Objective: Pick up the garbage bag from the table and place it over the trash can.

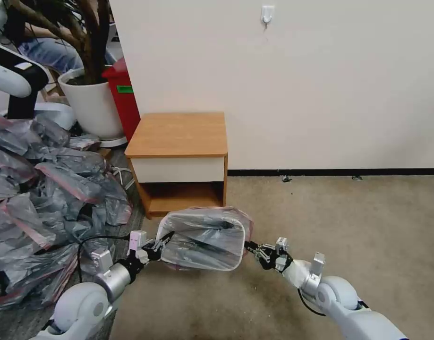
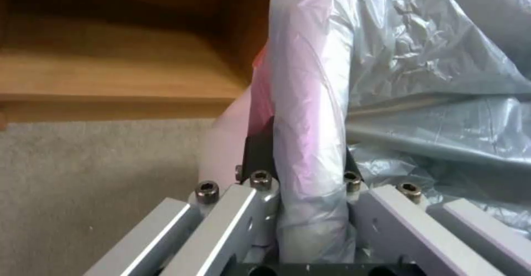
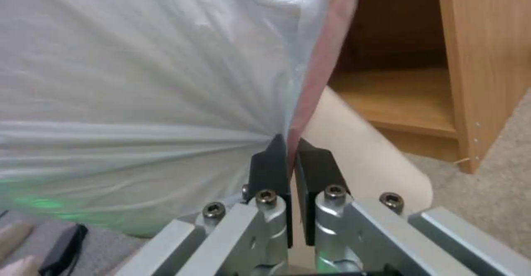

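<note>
One table (image 1: 179,134), one trash can (image 3: 365,151), two grippers.

A translucent grey garbage bag (image 1: 205,240) is stretched over a trash can (image 1: 179,264) on the carpet, just in front of the wooden table (image 1: 179,134). The left gripper (image 1: 164,240) pinches the bag's left edge and the right gripper (image 1: 250,247) its right edge.
</note>
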Available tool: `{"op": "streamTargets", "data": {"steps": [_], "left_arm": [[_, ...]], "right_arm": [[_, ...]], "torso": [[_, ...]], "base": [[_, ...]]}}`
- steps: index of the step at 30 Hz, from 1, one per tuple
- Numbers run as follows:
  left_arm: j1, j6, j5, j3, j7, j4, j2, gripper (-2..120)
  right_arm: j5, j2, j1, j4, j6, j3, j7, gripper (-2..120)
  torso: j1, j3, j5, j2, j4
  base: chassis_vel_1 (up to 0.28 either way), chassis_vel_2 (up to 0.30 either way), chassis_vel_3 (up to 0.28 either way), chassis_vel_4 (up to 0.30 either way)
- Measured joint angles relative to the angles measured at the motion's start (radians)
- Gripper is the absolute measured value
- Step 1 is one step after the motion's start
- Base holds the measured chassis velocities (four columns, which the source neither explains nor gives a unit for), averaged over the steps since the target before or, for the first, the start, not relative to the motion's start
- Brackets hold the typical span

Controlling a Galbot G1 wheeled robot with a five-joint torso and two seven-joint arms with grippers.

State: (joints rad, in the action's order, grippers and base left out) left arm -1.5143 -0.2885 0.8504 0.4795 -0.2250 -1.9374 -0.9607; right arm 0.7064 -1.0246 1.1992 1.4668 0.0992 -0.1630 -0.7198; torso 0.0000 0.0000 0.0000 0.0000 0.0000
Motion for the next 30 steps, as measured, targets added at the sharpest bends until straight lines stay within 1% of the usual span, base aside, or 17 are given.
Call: {"op": "streamTargets", "data": {"steps": [10, 21, 22, 24, 25, 27, 29, 30], "left_arm": [[0.003, 0.0, -0.001, -0.002, -0.002, 0.0, -0.003, 5], [0.013, 0.003, -0.004, -0.007, -0.003, 0.015, -0.005, 3], [0.014, 0.004, -0.006, -0.007, -0.003, 0.016, -0.006, 3], [0.014, 0.007, -0.013, -0.007, 0.0, 0.021, -0.01, 3], [0.014, 0.007, -0.013, -0.007, 0.0, 0.021, -0.01, 3], [0.017, 0.008, -0.021, -0.009, 0.017, 0.027, -0.014, 3], [0.02, 0.009, -0.024, -0.012, 0.034, 0.032, -0.018, 3], [0.02, 0.009, -0.024, -0.012, 0.034, 0.032, -0.018, 3]], "right_arm": [[-0.053, 0.001, -0.001, -0.006, 0.001, -0.003, 0.024, 6], [-0.028, 0.006, 0.006, 0.001, 0.023, -0.004, 0.033, 6], [-0.024, 0.006, 0.008, 0.005, 0.024, -0.003, 0.038, 7], [-0.017, 0.008, 0.013, 0.016, 0.026, -0.006, 0.053, 16], [-0.017, 0.008, 0.013, 0.016, 0.026, -0.006, 0.053, 16], [-0.015, 0.009, 0.018, 0.028, 0.031, -0.008, 0.069, 25], [-0.015, 0.009, 0.026, 0.045, 0.037, -0.012, 0.086, 32], [-0.015, 0.009, 0.026, 0.045, 0.037, -0.012, 0.086, 32]], "torso": [[0.0, 0.0, 0.0, 0.0, 0.0], [0.0, 0.0, 0.0, 0.0, 0.0], [0.0, 0.0, 0.0, 0.0, 0.0], [0.0, 0.0, 0.0, 0.0, 0.0], [0.0, 0.0, 0.0, 0.0, 0.0], [0.0, 0.0, 0.0, 0.0, 0.0], [0.0, 0.0, 0.0, 0.0, 0.0], [0.0, 0.0, 0.0, 0.0, 0.0]], "base": [[0.0, 0.0, 0.0, 0.0], [0.0, 0.0, 0.0, 0.0], [0.0, 0.0, 0.0, 0.0], [0.0, 0.0, 0.0, 0.0], [0.0, 0.0, 0.0, 0.0], [0.0, 0.0, 0.0, 0.0], [0.0, 0.0, 0.0, 0.0], [0.0, 0.0, 0.0, 0.0]]}}
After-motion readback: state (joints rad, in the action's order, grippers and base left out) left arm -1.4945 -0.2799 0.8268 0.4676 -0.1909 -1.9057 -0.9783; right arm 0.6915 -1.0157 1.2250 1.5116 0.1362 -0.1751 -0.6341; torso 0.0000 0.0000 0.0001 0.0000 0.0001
